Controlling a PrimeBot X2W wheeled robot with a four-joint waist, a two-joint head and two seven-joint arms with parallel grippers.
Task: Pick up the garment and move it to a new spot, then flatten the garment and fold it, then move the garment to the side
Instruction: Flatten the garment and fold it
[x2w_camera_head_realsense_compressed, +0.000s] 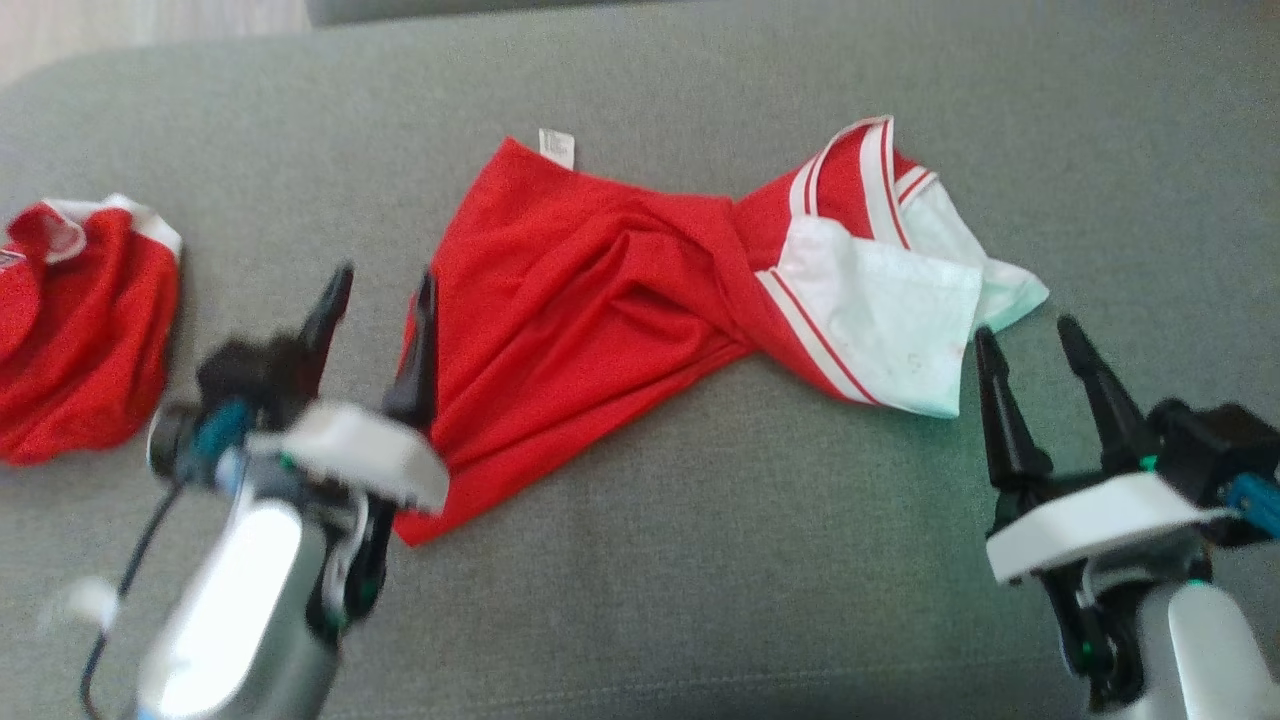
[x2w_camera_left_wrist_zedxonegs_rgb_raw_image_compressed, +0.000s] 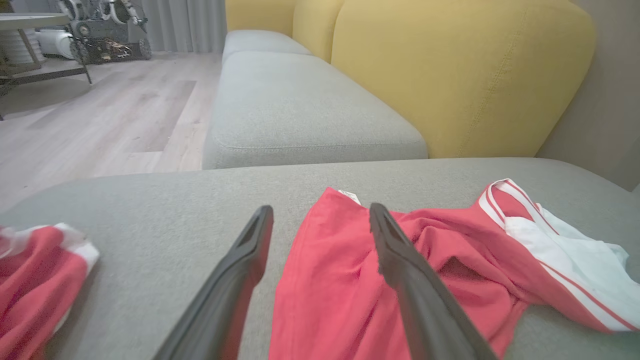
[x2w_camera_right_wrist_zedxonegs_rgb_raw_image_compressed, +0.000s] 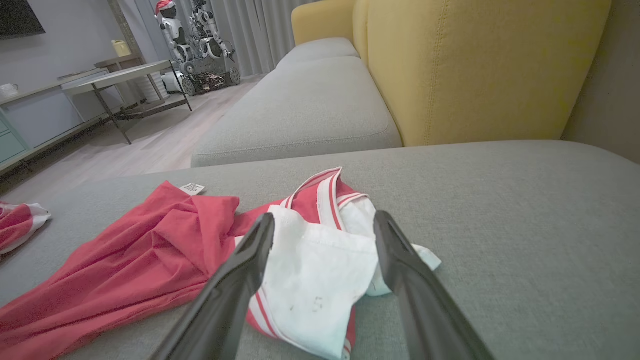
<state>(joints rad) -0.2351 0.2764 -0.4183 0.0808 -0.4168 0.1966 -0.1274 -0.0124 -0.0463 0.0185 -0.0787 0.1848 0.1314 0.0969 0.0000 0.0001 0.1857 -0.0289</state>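
Jaws wide on both sides, nothing held. My left gripper (x2w_camera_head_realsense_compressed: 388, 272) hangs over the garment's (x2w_camera_head_realsense_compressed: 560, 300) left edge. In the left wrist view one finger lies across red cloth and the other across the grey cushion (x2w_camera_head_realsense_compressed: 700, 560), so that edge runs between them. Whether I'm touching the fabric, I can't tell. My right gripper (x2w_camera_head_realsense_compressed: 1027, 328) is just beside the garment's opposite end, and the white panel (x2w_camera_head_realsense_compressed: 880, 320) shows between its fingers in the right wrist view.

The garment lies across the middle of the cushion, red body on the left gripper's side and the white, red-striped part on the other. It is twisted tight where the two meet. A small label (x2w_camera_head_realsense_compressed: 557, 145) sticks out at its far edge. Well off beyond its left edge sits a second red piece (x2w_camera_head_realsense_compressed: 80, 330), apart from it.

This looks thin, light and completely limp, so I expect it to sag and swing once it lifts. One grip alone would probably leave the twist in. I'd pinch the red edge under my left gripper and the corner of the white panel with my right. I'd go low enough to catch cloth without digging into the cushion, and a smooth knit like this may slip from a shallow bite.
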